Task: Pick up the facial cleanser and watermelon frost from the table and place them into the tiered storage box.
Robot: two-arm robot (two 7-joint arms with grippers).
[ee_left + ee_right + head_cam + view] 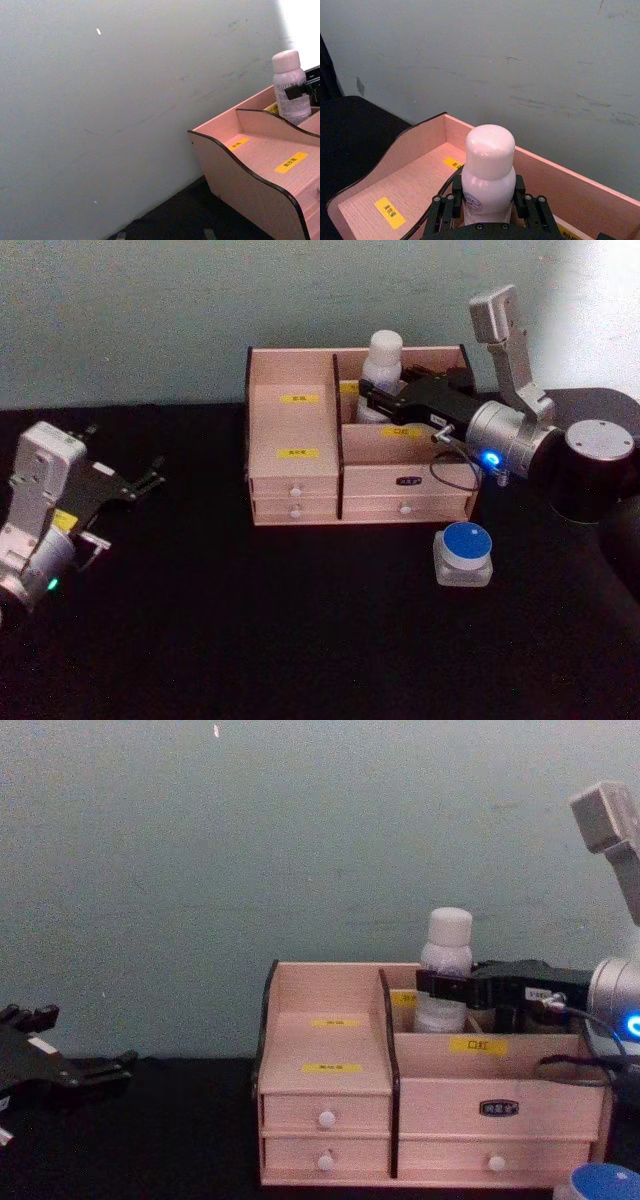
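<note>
The right gripper [370, 398] is clamped on the white facial cleanser bottle [384, 352], holding it upright in a far compartment in the right half of the tiered storage box [285, 430] (its base is hidden behind the partition). The watermelon frost [463, 554], a small blue-lidded jar, stands on the black table [250, 630] just in front of the box's right end. The left gripper [153, 474] sits far left, fingers spread and empty
</note>
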